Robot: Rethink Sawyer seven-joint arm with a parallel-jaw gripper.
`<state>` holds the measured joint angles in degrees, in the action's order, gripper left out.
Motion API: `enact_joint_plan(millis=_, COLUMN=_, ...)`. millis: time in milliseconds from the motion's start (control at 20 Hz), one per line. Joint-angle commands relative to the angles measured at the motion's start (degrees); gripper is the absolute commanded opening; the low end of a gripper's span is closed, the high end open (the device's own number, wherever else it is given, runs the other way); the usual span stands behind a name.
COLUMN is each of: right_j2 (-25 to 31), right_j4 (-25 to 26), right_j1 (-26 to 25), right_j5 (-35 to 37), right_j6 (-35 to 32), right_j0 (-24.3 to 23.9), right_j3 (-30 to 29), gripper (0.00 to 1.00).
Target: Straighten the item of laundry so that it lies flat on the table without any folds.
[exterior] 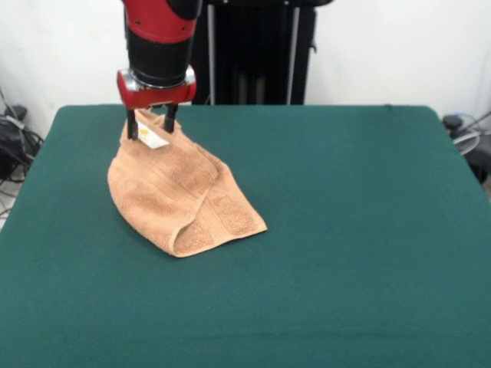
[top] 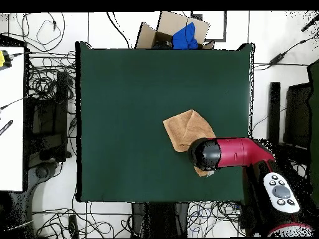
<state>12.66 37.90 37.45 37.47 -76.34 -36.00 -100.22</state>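
The item of laundry [exterior: 180,195] is a peach-orange terry towel, folded over on itself at the left middle of the green table [exterior: 345,230]. Its far corner, with a white tag [exterior: 153,138], rises to a peak between the fingers of my gripper [exterior: 151,126], which is open. The rest of the towel trails down onto the felt toward the near right, border bands showing at its low end. From overhead, the towel [top: 184,129] sticks out from under the red arm [top: 237,152], which hides the gripper.
The table [top: 124,112] stretches wide on every side of the towel. Beyond its far edge in the overhead view sits a cardboard box [top: 177,34] with blue cloth in it. Cables cover the floor around, and a white desk [top: 11,118] stands at the left.
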Motion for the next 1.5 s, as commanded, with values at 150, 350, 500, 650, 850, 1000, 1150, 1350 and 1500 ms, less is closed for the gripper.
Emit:
enact_joint_plan(millis=150, right_j2=2.0, right_j4=3.5, right_j1=-0.6, right_j5=-9.1, right_j6=-3.1, right_j0=0.9, right_j3=-2.6, gripper=1.00)
enact_joint_plan(millis=350, right_j2=1.1, right_j4=3.1, right_j1=-1.1, right_j5=-12.4, right_j6=-5.5, right_j0=0.7, right_j3=-2.6, gripper=1.00)
enact_joint_plan(millis=500, right_j2=-0.2, right_j4=2.5, right_j1=-0.7, right_j5=-14.0, right_j6=-7.4, right_j0=1.4, right_j3=-3.0, gripper=1.00)
enact_joint_plan(millis=650, right_j2=-1.4, right_j4=1.5, right_j1=-1.0, right_j5=-15.1, right_j6=-9.2, right_j0=1.8, right_j3=-3.2, gripper=1.00)
enact_joint_plan(millis=850, right_j2=-2.2, right_j4=0.3, right_j1=-0.9, right_j5=-17.8, right_j6=-10.3, right_j0=1.9, right_j3=-3.7, gripper=0.00)
enact_joint_plan(millis=1000, right_j2=-2.2, right_j4=-0.4, right_j1=-0.7, right_j5=-18.5, right_j6=-10.7, right_j0=1.9, right_j3=-4.2, gripper=0.00)
enact_joint_plan(millis=1150, right_j2=-2.6, right_j4=-0.9, right_j1=-0.9, right_j5=-18.3, right_j6=-10.7, right_j0=2.0, right_j3=-4.3, gripper=0.00)
enact_joint_plan(millis=1350, right_j2=-3.2, right_j4=-1.4, right_j1=-0.8, right_j5=-18.1, right_j6=-11.0, right_j0=2.4, right_j3=-4.7, gripper=0.00)
enact_joint_plan(millis=1500, right_j2=-3.8, right_j4=-1.7, right_j1=-0.9, right_j5=-18.0, right_j6=-11.3, right_j0=2.9, right_j3=-4.9, gripper=0.00)
